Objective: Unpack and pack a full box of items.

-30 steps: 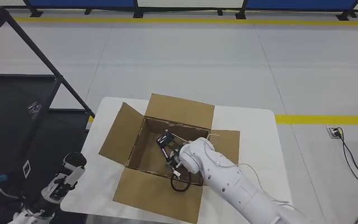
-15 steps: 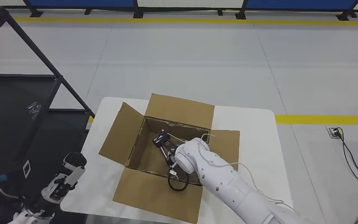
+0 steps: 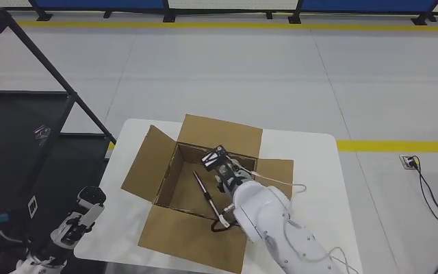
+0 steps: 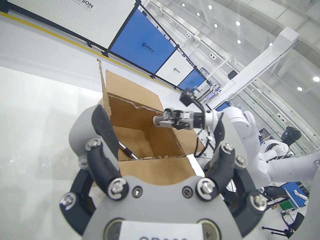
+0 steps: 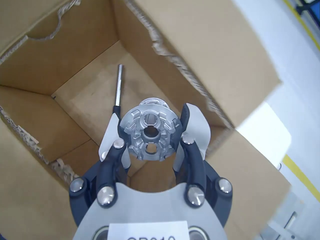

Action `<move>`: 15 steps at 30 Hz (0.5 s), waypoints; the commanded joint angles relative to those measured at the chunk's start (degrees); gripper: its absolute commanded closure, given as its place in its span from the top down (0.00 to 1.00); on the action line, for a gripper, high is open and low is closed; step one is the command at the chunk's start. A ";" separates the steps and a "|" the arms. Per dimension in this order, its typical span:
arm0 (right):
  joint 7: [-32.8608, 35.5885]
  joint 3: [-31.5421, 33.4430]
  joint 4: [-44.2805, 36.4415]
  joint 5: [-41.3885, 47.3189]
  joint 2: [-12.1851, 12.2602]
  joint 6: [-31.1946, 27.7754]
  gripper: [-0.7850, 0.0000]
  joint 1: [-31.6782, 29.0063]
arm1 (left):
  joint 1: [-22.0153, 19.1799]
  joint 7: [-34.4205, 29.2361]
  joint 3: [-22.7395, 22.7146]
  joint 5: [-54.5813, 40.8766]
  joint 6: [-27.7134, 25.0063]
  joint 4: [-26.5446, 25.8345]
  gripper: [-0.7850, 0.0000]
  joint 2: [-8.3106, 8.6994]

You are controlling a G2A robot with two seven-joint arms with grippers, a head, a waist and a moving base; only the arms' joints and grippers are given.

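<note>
Currently my right pincer (image 5: pixel 150 113) is clenched on the metal hub (image 5: pixel 136 126), held above the open box (image 5: pixel 200 38), toward its far right corner. Risk: I judge the grip to be on the rim only; a slip would drop the hub onto the rod (image 5: pixel 119 86) below.

The box (image 3: pixel 222 133) is shown as matt brown cardboard with rough torn edges, the hub (image 5: pixel 160 123) as dull grey cast metal, the rod (image 5: pixel 119 86) as smooth metal.
</note>
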 commanded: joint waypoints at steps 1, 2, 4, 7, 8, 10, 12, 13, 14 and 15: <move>0.10 4.81 -9.97 -5.61 1.02 1.58 0.00 -6.54 | 0.00 0.00 0.00 0.00 0.00 0.00 1.00 0.00; -0.40 7.29 -13.04 -6.75 1.42 2.11 0.00 -9.23 | 0.00 0.00 0.00 0.00 0.00 0.00 1.00 0.00; -1.97 12.39 -17.11 -7.25 2.03 2.99 0.00 -13.94 | 0.00 0.00 0.00 0.00 0.00 0.00 1.00 0.00; -3.57 19.72 -18.44 -7.43 2.52 5.55 0.00 -18.68 | 0.00 0.00 0.00 0.00 0.00 0.00 1.00 0.00; -3.75 21.79 -17.84 -6.74 2.58 6.30 0.00 -19.60 | 0.00 0.00 0.00 0.00 0.00 0.00 1.00 0.00; -4.83 26.05 -15.80 -2.88 2.70 6.04 0.00 -20.33 | 0.00 0.00 0.00 0.00 0.00 0.00 1.00 0.00; -5.67 30.56 -11.65 1.44 2.86 5.19 0.00 -20.08 | 0.00 0.00 0.00 0.00 0.00 0.00 1.00 0.00; -5.83 32.43 -8.96 2.40 2.96 4.93 0.00 -19.57 | 0.00 0.00 0.00 0.00 0.00 0.00 1.00 0.00; -6.18 33.91 -6.27 3.25 3.04 4.73 0.00 -18.78 | 0.00 0.00 0.00 0.00 0.00 0.00 1.00 0.00; -7.09 35.25 -3.70 4.06 3.11 4.60 0.00 -17.91 | 0.00 0.00 0.00 0.00 0.00 0.00 1.00 0.00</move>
